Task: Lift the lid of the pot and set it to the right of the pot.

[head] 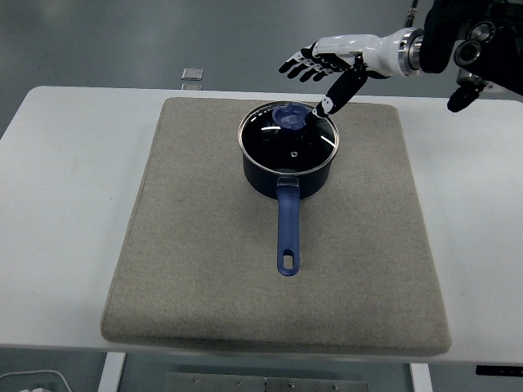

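On one grey mat (pixel 204 269), one lidded pot (pixel 288 159); above, one right hand (pixel 331 64), fingers spread.

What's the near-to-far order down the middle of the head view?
Table near edge → mat → pot handle → pot → lid knob → right hand.
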`<state>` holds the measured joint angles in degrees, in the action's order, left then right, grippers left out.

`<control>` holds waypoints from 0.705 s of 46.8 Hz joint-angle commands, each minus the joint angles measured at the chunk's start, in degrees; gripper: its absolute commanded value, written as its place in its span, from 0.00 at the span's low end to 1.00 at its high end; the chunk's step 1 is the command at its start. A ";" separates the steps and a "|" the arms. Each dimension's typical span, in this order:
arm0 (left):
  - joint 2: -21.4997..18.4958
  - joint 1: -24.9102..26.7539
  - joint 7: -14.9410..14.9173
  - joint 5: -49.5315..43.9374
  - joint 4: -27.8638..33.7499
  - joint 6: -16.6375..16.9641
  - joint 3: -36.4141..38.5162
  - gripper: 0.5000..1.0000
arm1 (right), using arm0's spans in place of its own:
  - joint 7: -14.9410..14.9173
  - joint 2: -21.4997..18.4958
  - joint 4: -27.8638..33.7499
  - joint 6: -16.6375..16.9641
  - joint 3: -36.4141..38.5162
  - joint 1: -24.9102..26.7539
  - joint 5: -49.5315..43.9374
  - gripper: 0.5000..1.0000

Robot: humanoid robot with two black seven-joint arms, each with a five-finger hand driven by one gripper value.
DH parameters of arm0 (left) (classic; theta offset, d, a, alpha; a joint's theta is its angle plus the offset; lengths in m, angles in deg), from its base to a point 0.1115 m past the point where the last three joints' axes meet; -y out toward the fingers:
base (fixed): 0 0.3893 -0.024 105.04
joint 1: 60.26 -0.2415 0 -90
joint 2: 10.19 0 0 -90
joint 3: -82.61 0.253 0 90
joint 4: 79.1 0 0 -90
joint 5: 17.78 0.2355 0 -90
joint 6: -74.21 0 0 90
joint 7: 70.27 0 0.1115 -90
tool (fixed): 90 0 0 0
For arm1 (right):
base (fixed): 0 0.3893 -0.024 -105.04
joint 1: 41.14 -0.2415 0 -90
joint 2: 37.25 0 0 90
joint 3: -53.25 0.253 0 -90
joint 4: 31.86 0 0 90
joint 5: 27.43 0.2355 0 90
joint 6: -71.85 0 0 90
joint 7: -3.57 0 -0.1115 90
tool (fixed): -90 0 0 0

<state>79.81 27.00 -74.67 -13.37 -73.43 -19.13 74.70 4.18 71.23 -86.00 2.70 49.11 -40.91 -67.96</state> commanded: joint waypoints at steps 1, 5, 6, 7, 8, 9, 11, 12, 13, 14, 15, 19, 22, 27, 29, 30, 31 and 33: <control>0.00 0.02 0.01 -0.01 0.04 0.00 0.00 1.00 | 0.00 -1.42 0.08 -0.63 -0.43 -0.49 -1.57 0.84; 0.00 0.02 0.01 -0.01 0.04 0.00 0.00 1.00 | 0.00 -1.69 0.43 -0.90 -0.79 -1.11 -1.66 0.84; 0.00 0.02 0.01 -0.01 0.04 0.00 0.00 1.00 | 0.00 -1.78 0.43 -0.90 -1.05 -1.11 -1.75 0.84; 0.00 0.02 0.01 -0.01 0.04 0.00 0.00 1.00 | 0.00 -1.86 0.52 -0.90 -1.49 -1.11 -1.83 0.84; 0.00 0.02 0.01 -0.01 0.04 0.00 0.00 1.00 | 0.00 -1.87 0.52 -0.99 -2.01 -1.20 -2.01 0.84; 0.00 0.02 0.01 -0.01 0.04 0.00 0.00 1.00 | 0.00 -1.95 0.61 -1.16 -2.45 -1.20 -2.27 0.84; 0.00 0.02 0.01 0.07 0.04 0.00 0.00 1.00 | 0.00 -2.04 0.61 -1.86 -3.42 -1.28 -3.41 0.84; 0.00 0.02 0.01 0.07 0.04 0.00 0.00 1.00 | 0.00 -2.04 0.61 -2.39 -3.77 -1.29 -4.11 0.84; 0.00 0.02 0.01 -0.01 0.04 0.00 0.00 1.00 | 0.00 -2.04 0.61 -2.91 -4.12 -1.29 -4.99 0.84; 0.00 0.02 0.01 -0.01 0.04 0.00 0.00 1.00 | 0.00 -2.13 0.61 -3.44 -4.30 -1.46 -5.78 0.84; 0.00 0.02 0.01 0.07 0.04 0.00 0.00 1.00 | 0.00 -2.22 0.61 -3.80 -4.48 -1.55 -6.66 0.84; 0.00 0.02 0.01 -0.01 0.04 0.00 0.00 1.00 | 0.00 -3.18 0.61 -4.94 -5.88 -1.55 -8.95 0.83; 0.00 0.02 0.01 -0.01 0.04 0.00 0.00 1.00 | 0.00 -3.36 0.61 -6.08 -6.76 -1.55 -9.22 0.83; 0.00 0.02 0.01 -0.01 0.04 0.00 0.00 1.00 | -0.09 -3.97 0.70 -6.61 -7.20 -1.64 -9.22 0.83; 0.00 0.02 0.01 -0.01 0.04 0.00 0.00 1.00 | -0.09 -4.50 0.70 -6.70 -7.20 -1.72 -9.31 0.83; 0.00 0.02 0.01 -0.01 0.04 0.00 0.00 1.00 | 0.00 -4.59 0.70 -6.70 -7.29 -1.81 -9.39 0.83; 0.00 0.02 0.01 -0.01 0.04 0.00 0.00 1.00 | 0.00 -4.76 0.70 -6.70 -7.47 -1.81 -9.57 0.83; 0.00 0.02 0.01 0.07 0.04 0.00 0.00 1.00 | -0.09 -5.12 0.78 -7.05 -7.99 -1.90 -10.09 0.83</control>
<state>79.81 27.02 -74.66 -13.36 -73.39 -19.14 74.70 4.12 66.61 -85.29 -4.02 41.75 -42.73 -77.45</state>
